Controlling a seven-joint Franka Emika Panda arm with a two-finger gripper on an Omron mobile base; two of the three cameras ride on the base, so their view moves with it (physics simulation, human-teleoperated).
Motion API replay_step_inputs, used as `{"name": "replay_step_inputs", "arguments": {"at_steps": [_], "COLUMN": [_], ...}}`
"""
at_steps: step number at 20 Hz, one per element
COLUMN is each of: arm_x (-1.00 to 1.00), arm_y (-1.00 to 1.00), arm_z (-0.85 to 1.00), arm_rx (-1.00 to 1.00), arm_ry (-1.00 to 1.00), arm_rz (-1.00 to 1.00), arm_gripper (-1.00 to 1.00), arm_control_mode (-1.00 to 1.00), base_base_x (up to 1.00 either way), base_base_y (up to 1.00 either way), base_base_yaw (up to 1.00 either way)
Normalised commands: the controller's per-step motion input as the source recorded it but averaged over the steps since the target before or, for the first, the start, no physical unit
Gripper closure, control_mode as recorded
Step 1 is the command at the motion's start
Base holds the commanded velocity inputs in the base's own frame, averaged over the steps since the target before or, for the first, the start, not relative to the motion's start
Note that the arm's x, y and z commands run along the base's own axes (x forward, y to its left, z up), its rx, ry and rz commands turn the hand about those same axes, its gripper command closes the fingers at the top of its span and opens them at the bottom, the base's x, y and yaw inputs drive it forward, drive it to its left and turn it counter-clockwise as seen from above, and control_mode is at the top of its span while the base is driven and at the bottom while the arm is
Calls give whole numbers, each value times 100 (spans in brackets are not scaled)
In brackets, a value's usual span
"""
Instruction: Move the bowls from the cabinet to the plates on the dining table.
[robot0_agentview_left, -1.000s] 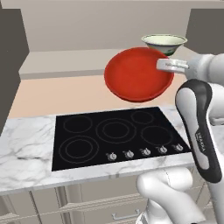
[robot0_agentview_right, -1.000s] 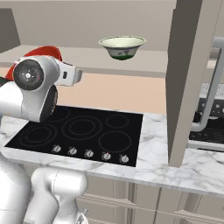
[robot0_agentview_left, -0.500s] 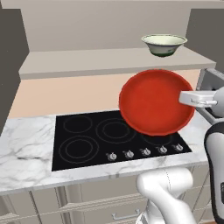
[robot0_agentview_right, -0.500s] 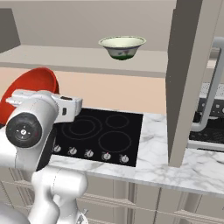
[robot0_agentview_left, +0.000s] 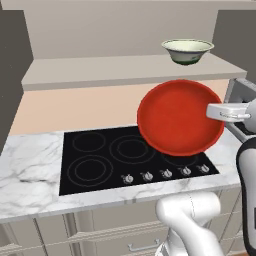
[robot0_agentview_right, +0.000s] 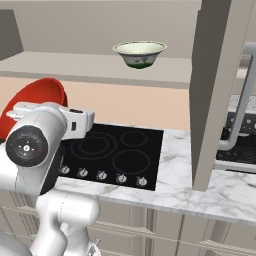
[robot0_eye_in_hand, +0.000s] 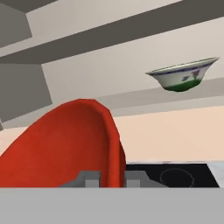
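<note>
The wide glossy red bowl (robot0_agentview_left: 179, 118) hangs tilted on its edge above the cooktop, its hollow facing the left base camera. My gripper (robot0_agentview_left: 212, 112) is shut on the right side of its rim. In the hand view the gripper (robot0_eye_in_hand: 111, 179) clamps the red bowl's rim (robot0_eye_in_hand: 109, 131) between both tips. From the right base view the red bowl (robot0_agentview_right: 35, 100) peeks out behind my arm. The cream-green bowl (robot0_agentview_left: 187, 50) (robot0_agentview_right: 139, 53) (robot0_eye_in_hand: 183, 75) stands upright on the open cabinet's shelf (robot0_agentview_left: 100, 67). The plates and the dining table are out of view.
A black cooktop (robot0_agentview_left: 130, 155) with a row of knobs lies in the marble counter (robot0_agentview_left: 30, 170) below the bowl. The cabinet's open door (robot0_agentview_right: 215, 90) stands edge-on at the right. A curved metal handle (robot0_agentview_right: 241, 100) is on its outer face.
The red bowl came down and away from the shelf with my gripper, to the right in the left base view. Over the last half second it has barely moved. The cream-green bowl stayed put.
</note>
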Motion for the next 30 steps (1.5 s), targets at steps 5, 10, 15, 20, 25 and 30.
{"name": "replay_step_inputs", "arguments": {"at_steps": [5, 10, 15, 20, 25, 30], "arm_x": [0, 0, 0, 0, 0, 0], "arm_y": [0, 0, 0, 0, 0, 0], "arm_z": [0, 0, 0, 0, 0, 0], "arm_rx": [0, 0, 0, 0, 0, 0], "arm_ry": [0, 0, 0, 0, 0, 0], "arm_rz": [0, 0, 0, 0, 0, 0], "arm_gripper": [100, 100, 100, 100, 100, 100], "arm_control_mode": [100, 100, 100, 100, 100, 100], "base_base_x": [-63, -89, -75, -33, 0, -4], "base_base_y": [-14, -22, -14, -1, 0, -27], "base_base_yaw": [0, 0, 0, 0, 0, -20]}}
